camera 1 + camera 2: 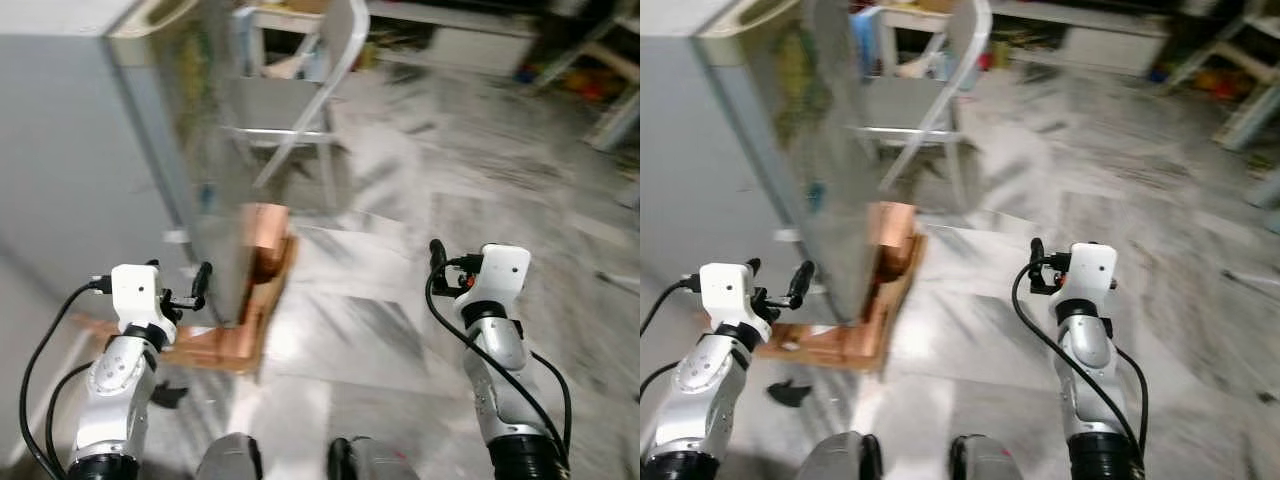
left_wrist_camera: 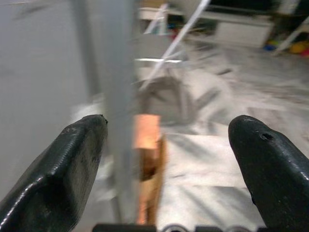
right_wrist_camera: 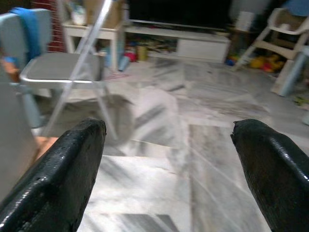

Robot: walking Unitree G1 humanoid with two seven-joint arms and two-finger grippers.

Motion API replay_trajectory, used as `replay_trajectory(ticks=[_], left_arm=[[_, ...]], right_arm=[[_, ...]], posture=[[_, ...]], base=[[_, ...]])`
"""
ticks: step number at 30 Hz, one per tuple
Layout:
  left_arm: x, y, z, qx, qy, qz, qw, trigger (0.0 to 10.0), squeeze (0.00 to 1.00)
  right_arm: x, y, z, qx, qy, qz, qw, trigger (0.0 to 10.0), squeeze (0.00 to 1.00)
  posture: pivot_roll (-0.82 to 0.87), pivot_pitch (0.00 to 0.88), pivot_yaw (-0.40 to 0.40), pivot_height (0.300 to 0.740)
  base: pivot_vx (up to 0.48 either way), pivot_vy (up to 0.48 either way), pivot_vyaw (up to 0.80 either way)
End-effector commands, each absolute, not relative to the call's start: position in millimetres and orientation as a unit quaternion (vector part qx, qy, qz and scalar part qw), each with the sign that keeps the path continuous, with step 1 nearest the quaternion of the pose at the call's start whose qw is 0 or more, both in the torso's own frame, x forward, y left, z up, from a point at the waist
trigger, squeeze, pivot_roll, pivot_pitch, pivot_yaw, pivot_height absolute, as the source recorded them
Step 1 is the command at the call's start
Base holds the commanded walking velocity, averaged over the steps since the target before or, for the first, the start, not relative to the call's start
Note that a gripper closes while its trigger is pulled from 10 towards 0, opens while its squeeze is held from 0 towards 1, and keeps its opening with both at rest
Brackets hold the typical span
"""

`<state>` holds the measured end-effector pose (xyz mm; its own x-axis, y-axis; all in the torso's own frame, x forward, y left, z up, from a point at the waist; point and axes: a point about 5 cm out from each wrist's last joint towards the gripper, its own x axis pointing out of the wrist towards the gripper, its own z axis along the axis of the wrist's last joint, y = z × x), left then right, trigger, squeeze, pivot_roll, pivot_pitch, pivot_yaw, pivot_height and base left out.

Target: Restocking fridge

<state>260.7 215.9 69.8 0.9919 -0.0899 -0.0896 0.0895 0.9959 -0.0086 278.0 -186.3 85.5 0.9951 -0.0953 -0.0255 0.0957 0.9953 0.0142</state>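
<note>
We judge the restocking hardly begun: nothing is in our grasp, and we see no groceries. Nearest us, our left gripper (image 2: 166,159) is spread wide and empty, raised just beside the edge of the fridge (image 1: 70,150). Our right gripper (image 3: 169,169) is likewise spread wide and empty, held over bare marble floor (image 1: 400,330), well apart from the fridge. The fridge stands on a wooden base (image 1: 240,345) at our left. What looks like its door edge faces us, but we cannot tell how far it stands ajar, and the shelves inside are hidden. Beyond it a folding chair (image 1: 290,110) stands on the floor. Farther back, low shelving and clutter are too blurred to name.
</note>
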Motion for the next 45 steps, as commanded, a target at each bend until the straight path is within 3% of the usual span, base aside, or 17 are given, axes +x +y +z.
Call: replay_trajectory(ticks=[1,16,25,45], left_arm=[[260.3,217.1,70.1,-0.004,0.042,-0.047,0.998,10.0,0.0],[259.0,217.8,70.7,-0.002,0.037,-0.037,0.999,10.0,0.0],[260.5,221.6,72.0,0.002,0.029,-0.015,0.999,10.0,0.0],[302.7,222.9,84.2,0.027,0.013,-0.027,0.999,10.0,0.0]], right_arm=[[278.1,-187.5,89.0,0.005,0.008,-0.049,0.999,10.0,0.0],[279.2,-187.4,89.6,-0.001,0.009,-0.043,0.999,10.0,0.0],[277.7,-185.9,90.5,-0.012,0.007,-0.033,0.999,10.0,0.0],[274.0,-190.8,93.8,-0.018,0.007,-0.039,0.999,10.0,0.0]], posture=[[0.06,0.095,-0.057,0.74],[0.07,0.096,-0.068,0.74],[0.06,0.106,-0.069,0.74],[0.02,0.129,-0.072,0.74]], base=[[0.274,0.0,0.0],[0.327,0.0,0.0],[0.0,0.0,0.0],[0.0,0.0,0.0]])
